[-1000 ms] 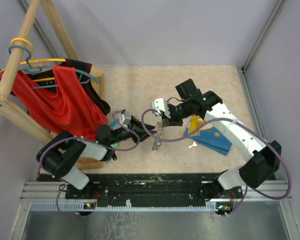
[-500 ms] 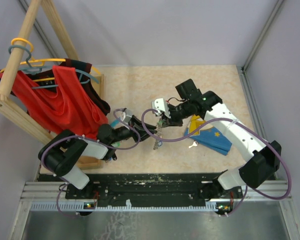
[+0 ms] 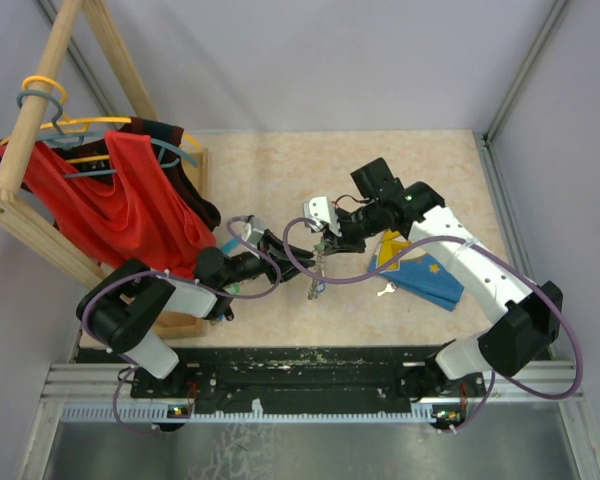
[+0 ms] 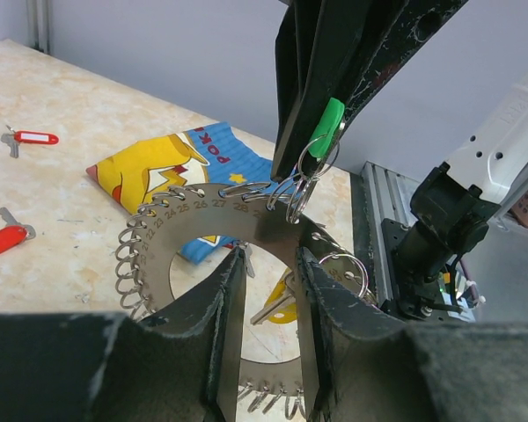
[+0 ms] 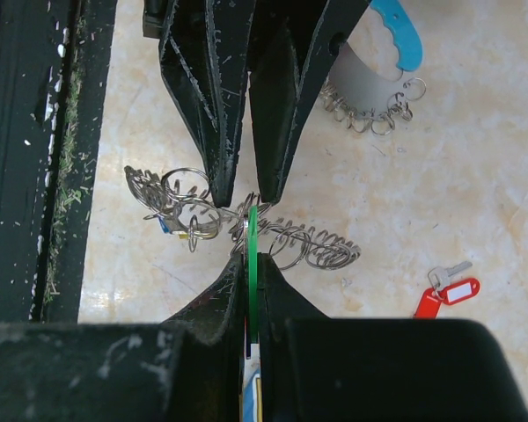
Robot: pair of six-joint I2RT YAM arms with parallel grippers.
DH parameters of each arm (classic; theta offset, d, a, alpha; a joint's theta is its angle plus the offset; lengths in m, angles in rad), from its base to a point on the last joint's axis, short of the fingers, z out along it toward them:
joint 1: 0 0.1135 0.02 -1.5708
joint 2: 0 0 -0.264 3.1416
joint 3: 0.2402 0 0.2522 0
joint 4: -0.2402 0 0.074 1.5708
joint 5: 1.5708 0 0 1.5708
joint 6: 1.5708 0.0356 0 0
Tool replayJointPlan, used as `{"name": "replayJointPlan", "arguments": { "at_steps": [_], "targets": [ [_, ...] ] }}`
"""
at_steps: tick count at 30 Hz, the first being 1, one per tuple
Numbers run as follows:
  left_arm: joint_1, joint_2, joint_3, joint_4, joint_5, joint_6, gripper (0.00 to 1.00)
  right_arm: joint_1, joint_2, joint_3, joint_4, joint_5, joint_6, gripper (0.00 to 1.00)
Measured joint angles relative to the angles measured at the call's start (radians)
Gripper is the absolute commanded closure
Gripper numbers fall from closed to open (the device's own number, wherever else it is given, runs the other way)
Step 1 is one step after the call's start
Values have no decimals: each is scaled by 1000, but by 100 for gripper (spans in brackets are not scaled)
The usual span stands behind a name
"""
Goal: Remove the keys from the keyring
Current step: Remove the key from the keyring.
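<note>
Up close, in the left wrist view, the left end effector (image 4: 270,257) has its two dark fingers (image 4: 224,334) standing apart. The gap between them shows the flat grey band of the keyring (image 4: 202,220), seen face-on. It is stamped with the numbers 25 to 28 and fringed with silver loops (image 4: 128,264). Whether the fingertips bear on the band cannot be told. Just behind it the right end effector (image 4: 301,163) enters from the top of that view, pressed together on a green key tag (image 4: 327,123) that is linked into the fringe. The right wrist view turns all this edge-on: the tag is a thin green strip between its own fingers, the keyring only a line of loops, and no numbers can be read. Farther off on the desk (image 4: 88,97), the left wrist view shows a blue and yellow Pokémon-print pouch (image 4: 158,176) lying behind the keyring, and two red-tagged keys (image 4: 31,138) well apart from it. Only the right wrist view catches a second grey looped piece (image 5: 361,83) with a blue scalloped part, lying beyond the left fingers. The top view makes the keyring tiny between the two arms at mid-desk, but it alone shows the wooden clothes rack (image 3: 40,130) with a red garment (image 3: 100,205) at the far left.
</note>
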Motion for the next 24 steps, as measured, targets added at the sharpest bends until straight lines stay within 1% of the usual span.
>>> {"name": "replayJointPlan", "arguments": {
  "at_steps": [16,24],
  "targets": [
    [0,-28,11,1,0,2,66,0,0,0,0,0,-6,100],
    [0,-28,25,1,10,1,72,0,0,0,-1,-1,-7,100]
  ]
}}
